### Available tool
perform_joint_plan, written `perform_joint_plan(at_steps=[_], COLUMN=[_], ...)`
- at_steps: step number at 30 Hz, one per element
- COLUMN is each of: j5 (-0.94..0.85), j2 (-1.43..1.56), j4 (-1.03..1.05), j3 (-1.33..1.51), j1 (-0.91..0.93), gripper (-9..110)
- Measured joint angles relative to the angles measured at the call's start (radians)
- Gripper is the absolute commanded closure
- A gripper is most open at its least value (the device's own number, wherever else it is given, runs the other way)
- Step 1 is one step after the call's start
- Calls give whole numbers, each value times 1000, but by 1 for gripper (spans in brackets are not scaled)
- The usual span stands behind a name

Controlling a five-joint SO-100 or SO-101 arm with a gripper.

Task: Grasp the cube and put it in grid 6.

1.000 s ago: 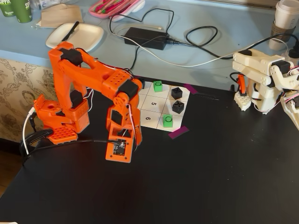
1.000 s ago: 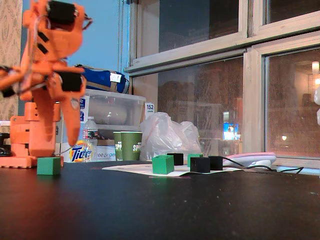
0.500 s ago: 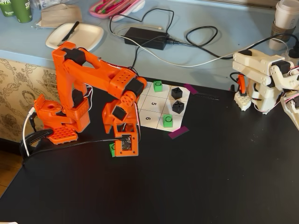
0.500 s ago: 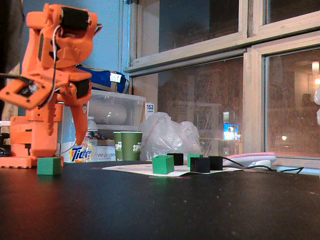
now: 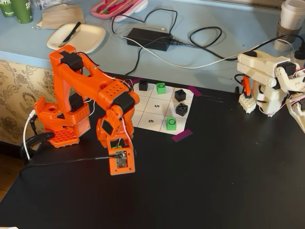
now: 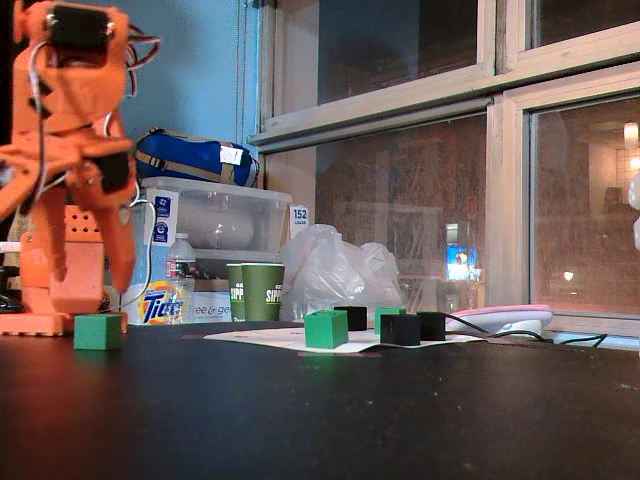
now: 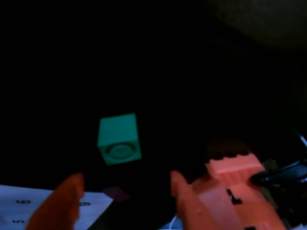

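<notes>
The cube (image 6: 97,331) is bright green and rests on the black table, off the paper grid (image 5: 143,102). A circle on its top face (image 7: 119,139) shows in the wrist view. My orange gripper (image 6: 95,288) hangs open just above it, one finger to each side, touching nothing. From above, the gripper (image 5: 119,160) and its camera module hide the cube. Grid 6 (image 5: 150,121) is a bare white cell at the grid's near edge, up and to the right of the gripper in that view. In the wrist view the gripper (image 7: 124,184) is apart from the cube.
On the grid stand two other green cubes (image 5: 171,124) (image 5: 161,88) and three black cubes (image 5: 181,109). Purple tape (image 5: 182,135) marks the paper's corner. A white arm (image 5: 271,81) stands at the right. A black cable (image 5: 71,161) runs to my wrist.
My gripper has swung left and nearer in the high fixed view, and now covers the cube that showed beside it half a second ago. The cube has not moved.
</notes>
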Motion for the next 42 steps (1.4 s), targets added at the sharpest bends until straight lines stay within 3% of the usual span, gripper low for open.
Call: perform_joint_plan(at_steps=[11,12,13,21,31,42], j5=[-11,-17,-21,107,456,471], j2=[0,3,20,179,204,388], j4=[-167,-187,-221,-382,-144,-359], j3=[183,212,261,393,112,449], j1=[-28,-28,-29,-114,-667,-676], gripper=[73,80,101,101,101,101])
